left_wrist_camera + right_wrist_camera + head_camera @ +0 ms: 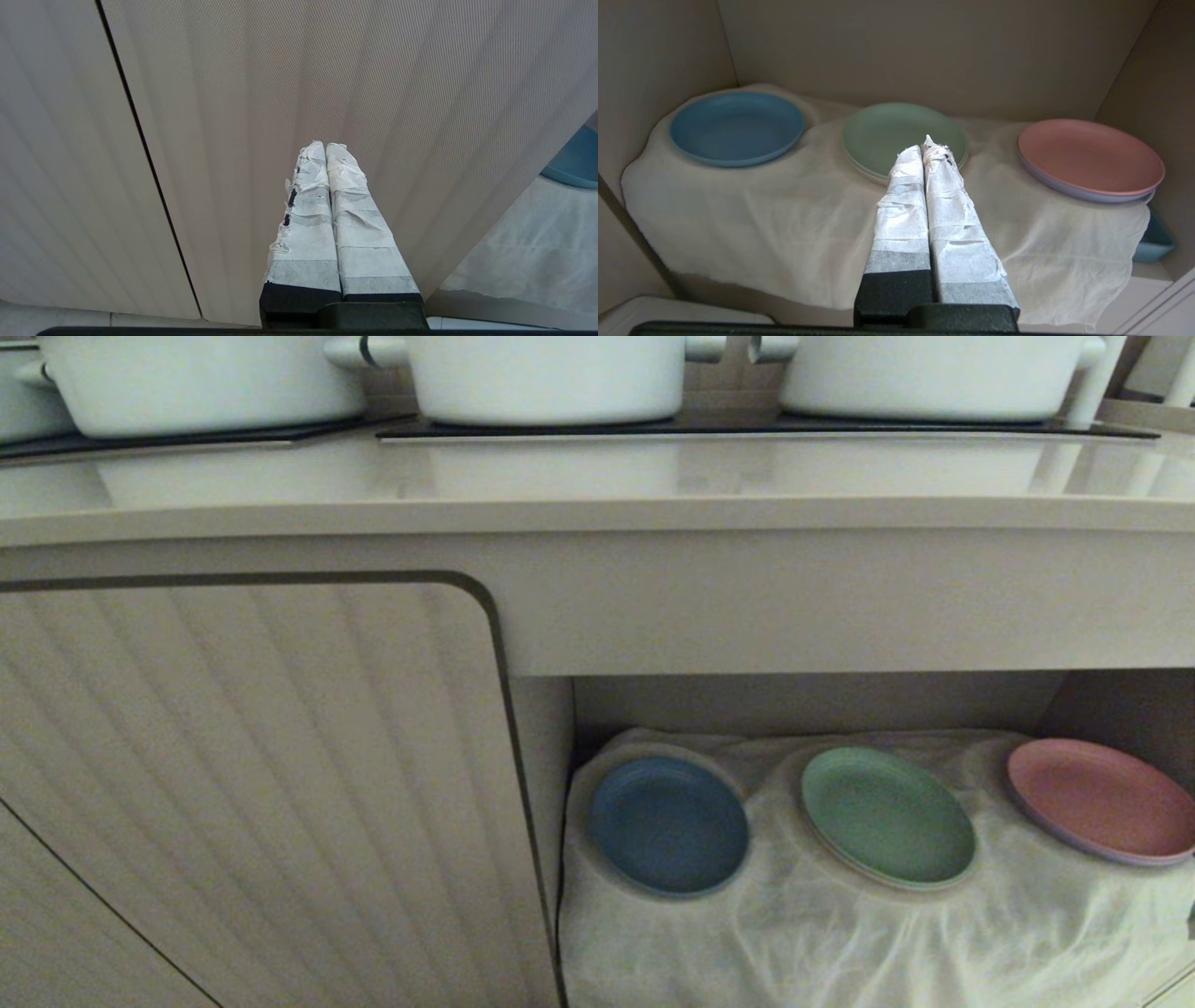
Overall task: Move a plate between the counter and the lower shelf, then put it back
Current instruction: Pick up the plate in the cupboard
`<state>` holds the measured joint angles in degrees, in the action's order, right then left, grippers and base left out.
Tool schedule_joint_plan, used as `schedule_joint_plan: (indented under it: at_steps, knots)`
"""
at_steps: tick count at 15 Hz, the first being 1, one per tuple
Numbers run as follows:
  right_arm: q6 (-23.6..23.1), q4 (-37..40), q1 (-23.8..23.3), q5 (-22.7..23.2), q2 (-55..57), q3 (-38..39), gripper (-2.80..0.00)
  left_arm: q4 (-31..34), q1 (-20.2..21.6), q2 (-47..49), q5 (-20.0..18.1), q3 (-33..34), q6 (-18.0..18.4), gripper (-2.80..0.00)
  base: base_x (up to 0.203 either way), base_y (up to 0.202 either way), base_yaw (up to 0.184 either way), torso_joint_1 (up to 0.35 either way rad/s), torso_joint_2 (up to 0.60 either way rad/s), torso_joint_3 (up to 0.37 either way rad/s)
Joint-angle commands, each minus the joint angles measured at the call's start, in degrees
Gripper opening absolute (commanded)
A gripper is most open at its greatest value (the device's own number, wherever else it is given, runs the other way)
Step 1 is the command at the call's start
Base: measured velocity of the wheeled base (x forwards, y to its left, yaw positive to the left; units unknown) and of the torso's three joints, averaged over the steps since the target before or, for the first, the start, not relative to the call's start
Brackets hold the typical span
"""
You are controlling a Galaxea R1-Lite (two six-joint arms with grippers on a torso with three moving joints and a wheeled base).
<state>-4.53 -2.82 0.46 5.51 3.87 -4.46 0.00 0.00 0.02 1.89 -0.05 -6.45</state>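
The light-blue plate [668, 825] [737, 127] lies flat at the left end of the lower shelf [822, 705], on its wrinkled white cloth [794, 219]. Above the shelf runs the beige counter [597, 490]. My right gripper [924, 148] is shut and empty; its taped fingers point into the shelf at the green plate [896, 133], well to the right of the blue one. My left gripper [325, 147] is shut and empty, facing the ribbed cabinet door [280, 84], with the blue plate's edge [577, 161] off to one side. Neither arm shows in the head view.
A green plate [887, 817] sits mid-shelf and a pink plate [1102, 798] [1090, 156] at the right end, over a lilac one. Three white pots [551, 373] stand on black cooktop panels [747, 427] at the counter's back. A ribbed cabinet door [252, 784] closes the space left of the shelf.
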Motion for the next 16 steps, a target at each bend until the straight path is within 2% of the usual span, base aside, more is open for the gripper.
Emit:
schedule_joint_plan:
  at_steps: [1, 6, 8, 13, 16]
  knots:
    - [-0.04, 0.21, 0.05, 2.01, 6.99, -2.06, -2.80, 0.00, 0.00, -0.02, 0.04, 0.04, -0.06, -2.80, 0.000, 0.000, 0.000, 0.000, 0.00, 0.000]
    - [-0.27, 0.05, -0.32, 15.35, 19.84, -4.73, -2.80, 0.00, 0.00, -0.02, 0.04, 0.05, -0.06, -2.80, 0.000, 0.000, 0.000, 0.000, 0.00, 0.000]
    - [-1.81, 0.15, -0.62, 19.54, 26.42, -6.03, -2.80, 0.00, 0.00, -0.02, 0.04, 0.05, -0.06, -2.80, 0.000, 0.000, 0.000, 0.000, 0.00, 0.000]
    - [-8.11, -0.97, -0.61, 27.03, 42.98, -6.33, -2.80, 0.00, 0.00, -0.02, 0.04, 0.05, -0.06, -2.80, 0.000, 0.000, 0.000, 0.000, 0.00, 0.000]
    - [-9.41, -4.50, 0.47, 28.05, 51.72, -5.54, -2.80, 0.00, 0.00, -0.02, 0.04, 0.05, -0.06, -2.80, 0.000, 0.000, 0.000, 0.000, 0.00, 0.000]
